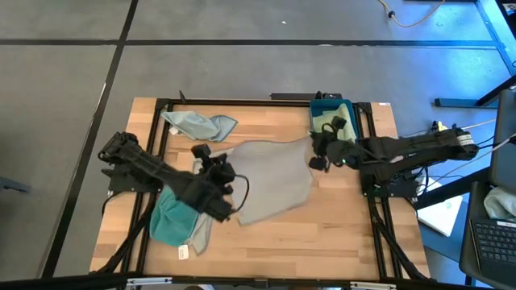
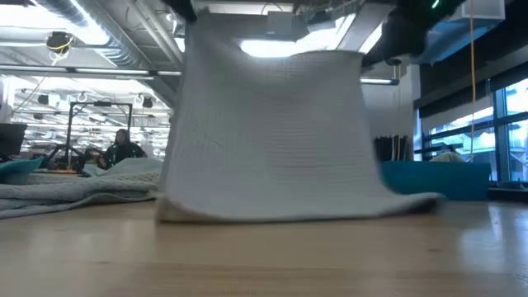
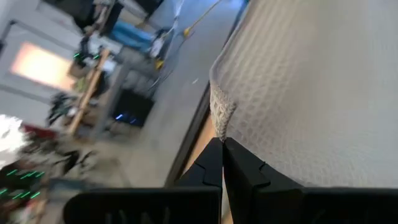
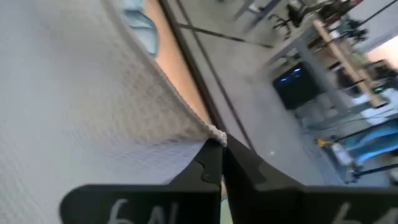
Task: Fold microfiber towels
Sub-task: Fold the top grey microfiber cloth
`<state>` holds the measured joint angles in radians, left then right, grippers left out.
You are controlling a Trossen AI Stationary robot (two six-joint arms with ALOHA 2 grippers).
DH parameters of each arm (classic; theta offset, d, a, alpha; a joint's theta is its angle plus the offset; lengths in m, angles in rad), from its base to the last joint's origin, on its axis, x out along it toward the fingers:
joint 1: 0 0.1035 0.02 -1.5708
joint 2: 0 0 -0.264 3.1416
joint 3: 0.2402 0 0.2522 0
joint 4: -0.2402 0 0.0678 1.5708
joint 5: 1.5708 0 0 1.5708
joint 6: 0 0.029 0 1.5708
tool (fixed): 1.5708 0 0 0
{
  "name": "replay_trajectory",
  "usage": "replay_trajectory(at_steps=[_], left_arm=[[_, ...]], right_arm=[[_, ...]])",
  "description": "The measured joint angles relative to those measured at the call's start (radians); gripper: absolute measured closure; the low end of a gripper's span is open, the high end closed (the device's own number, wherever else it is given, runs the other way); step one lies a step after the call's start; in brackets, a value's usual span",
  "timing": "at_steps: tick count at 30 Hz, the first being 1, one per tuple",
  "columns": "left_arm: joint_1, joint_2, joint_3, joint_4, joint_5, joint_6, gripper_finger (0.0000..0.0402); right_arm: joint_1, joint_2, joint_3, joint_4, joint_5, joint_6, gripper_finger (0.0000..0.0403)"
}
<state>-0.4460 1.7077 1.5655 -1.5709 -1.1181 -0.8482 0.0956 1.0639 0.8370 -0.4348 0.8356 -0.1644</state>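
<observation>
A light grey towel (image 1: 274,181) hangs between my two grippers over the table's middle. In the low view its upper edge is up high and its lower edge (image 2: 289,210) lies on the table. My left gripper (image 1: 216,165) is shut on the towel's upper left corner. My right gripper (image 1: 318,157) is shut on its upper right corner. A teal towel (image 1: 169,221) lies bunched at the near left, under my left arm. A pale blue towel (image 1: 197,125) lies crumpled at the far left. My left gripper pinches the grey towel's corner (image 3: 219,127) between its two shut fingers (image 3: 239,168). The towel hangs below the hold and its lower edge rests on the table. My right gripper pinches the opposite upper corner (image 4: 212,134) between its two shut fingers (image 4: 239,168). The edge between the two corners sags.
A blue plastic tray (image 1: 322,105) stands at the far right, just behind my right gripper, with a pale green cloth (image 1: 334,125) in it. Bare wood lies at the table's near right. In the low view a person sits in the room beyond the table.
</observation>
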Motion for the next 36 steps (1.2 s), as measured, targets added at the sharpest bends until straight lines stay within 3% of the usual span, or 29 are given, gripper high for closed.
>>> replay_trajectory(at_steps=[5,10,16,24,27,36], left_arm=[[0.080,0.002,-0.138,-0.001,0.032,-0.014,0.0402],[0.094,-0.007,-0.214,0.000,0.055,-0.036,0.0401],[0.008,-0.080,-0.112,-0.001,0.046,-0.038,0.0402],[-0.261,-0.132,0.119,0.063,0.042,-0.034,0.0402],[-0.359,-0.132,0.172,0.113,-0.003,-0.012,0.0402],[-0.512,-0.132,0.258,0.240,-0.071,0.145,0.0402]], right_arm=[[-0.120,0.002,-0.125,0.229,-0.122,-0.103,0.0396],[-0.161,-0.002,-0.153,0.273,-0.205,-0.161,0.0396],[-0.127,-0.083,-0.010,0.242,-0.548,-0.095,0.0396],[-0.012,-0.149,0.245,-0.133,-0.964,0.016,0.0396],[0.081,-0.154,0.311,-0.176,-0.985,0.031,0.0396],[0.287,-0.140,0.410,-0.201,-0.793,0.069,0.0396]])
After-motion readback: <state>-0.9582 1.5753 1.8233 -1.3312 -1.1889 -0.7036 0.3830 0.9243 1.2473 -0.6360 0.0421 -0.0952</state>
